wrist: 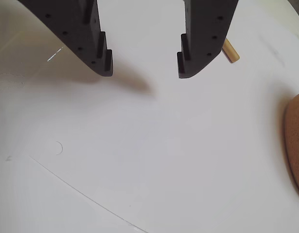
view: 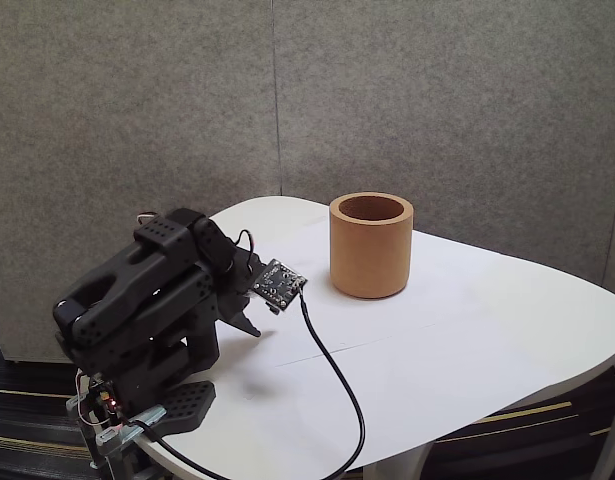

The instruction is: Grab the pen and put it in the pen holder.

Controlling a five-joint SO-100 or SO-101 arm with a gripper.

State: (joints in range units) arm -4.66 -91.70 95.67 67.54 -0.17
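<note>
No text, label, brand or number can be read anywhere in either view. The small circuit board left of centre in the fixed view carries markings too small to make out. The white bench bears no print.

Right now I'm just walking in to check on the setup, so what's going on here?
A small black arm sits folded low at the white table's near edge. Its gripper is open, holding nothing. A short end of the pen shows beside one finger in the wrist view. The pen holder stands upright, apart from the arm.
</note>
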